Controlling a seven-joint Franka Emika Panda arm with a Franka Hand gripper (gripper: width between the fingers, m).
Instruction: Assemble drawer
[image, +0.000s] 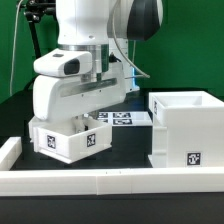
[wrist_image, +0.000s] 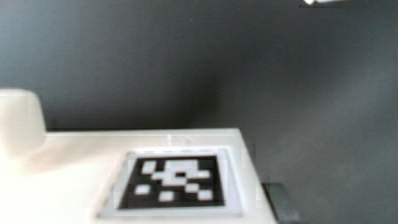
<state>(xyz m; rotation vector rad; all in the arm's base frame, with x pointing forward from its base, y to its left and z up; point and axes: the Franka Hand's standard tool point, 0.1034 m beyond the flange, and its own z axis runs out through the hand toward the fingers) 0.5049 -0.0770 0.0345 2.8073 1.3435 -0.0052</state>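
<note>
one arm bends low over a tray

The glossy white plastic arm is built of rounded, bulbous shells, with a dark grey band at one joint. A grey oval inset marks its wrist block. Beside it trail thin white cables. The boxy white gripper has softly rounded edges.
</note>
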